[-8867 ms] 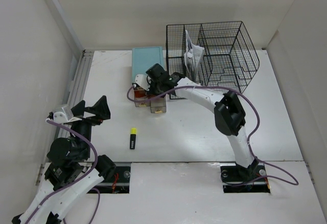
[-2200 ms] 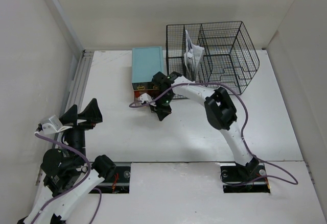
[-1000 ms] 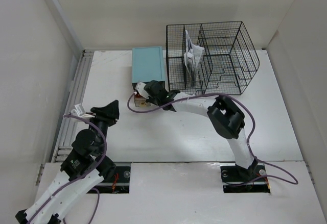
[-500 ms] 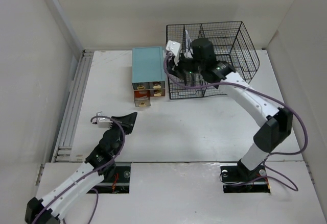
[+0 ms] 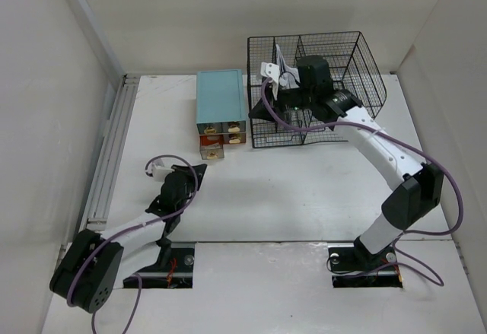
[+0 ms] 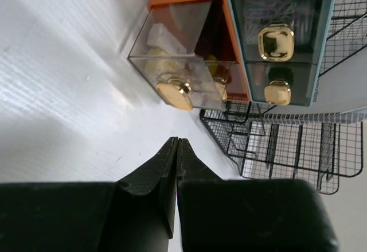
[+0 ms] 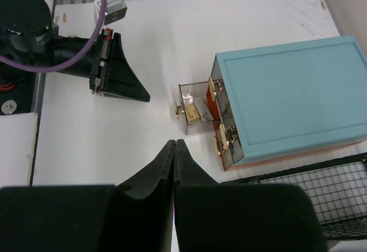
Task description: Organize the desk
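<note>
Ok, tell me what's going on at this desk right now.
Neither arm holds anything. The left claw is shut and low over the desk, pointing at the drawer box, where one clear drawer stands pulled out with small items inside. The right claw is also shut, raised near the wire rack.

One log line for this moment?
left gripper: jaws shut, empty | right gripper: jaws shut, empty | clear drawer: pulled out of drawer box

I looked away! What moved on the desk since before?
The right hand left the open drawer and rose over the wire rack. The left hand swung in from the left edge of the desk. The yellow marker is gone. Drawer box stayed put.
</note>
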`<state>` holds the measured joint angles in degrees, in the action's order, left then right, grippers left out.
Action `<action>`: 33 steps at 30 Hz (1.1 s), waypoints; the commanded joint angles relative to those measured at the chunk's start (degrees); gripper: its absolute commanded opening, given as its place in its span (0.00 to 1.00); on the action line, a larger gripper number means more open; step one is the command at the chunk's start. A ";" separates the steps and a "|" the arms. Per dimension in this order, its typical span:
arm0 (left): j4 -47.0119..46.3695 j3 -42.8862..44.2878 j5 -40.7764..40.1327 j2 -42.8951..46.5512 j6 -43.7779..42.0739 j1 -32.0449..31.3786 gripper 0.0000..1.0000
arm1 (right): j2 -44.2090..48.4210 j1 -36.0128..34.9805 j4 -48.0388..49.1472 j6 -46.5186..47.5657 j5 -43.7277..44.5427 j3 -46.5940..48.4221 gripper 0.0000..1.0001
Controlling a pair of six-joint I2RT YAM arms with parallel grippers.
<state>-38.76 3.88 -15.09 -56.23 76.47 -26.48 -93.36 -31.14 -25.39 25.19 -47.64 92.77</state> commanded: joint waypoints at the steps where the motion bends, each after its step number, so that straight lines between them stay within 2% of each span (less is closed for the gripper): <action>1: -7.12 3.93 1.65 -2.21 -1.06 2.64 0.00 | 3.36 1.34 1.48 -0.58 -4.13 -0.14 0.04; 11: -15.10 10.26 10.43 -20.22 -3.52 11.71 0.00 | 4.42 1.87 1.48 -1.11 -5.19 -0.14 0.04; 16: -18.36 10.80 12.27 -24.19 -3.52 13.64 0.00 | 4.42 2.92 2.01 -1.64 -5.71 -0.14 0.04; 21: -20.82 13.34 12.28 -29.45 -2.99 13.65 0.00 | 4.42 2.92 2.01 -1.64 -5.71 -0.14 0.04; 28: -22.84 21.16 14.21 -37.98 -2.99 14.17 0.00 | 3.89 3.54 2.01 -1.64 -5.71 -0.66 0.04; 33: -22.85 22.93 14.21 -39.57 -2.99 14.17 0.00 | 3.89 4.59 2.01 -1.64 -6.24 -0.66 0.04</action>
<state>-57.30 23.92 -0.80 -95.31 73.78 -12.62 -91.18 -27.38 -25.30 23.75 -51.55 92.73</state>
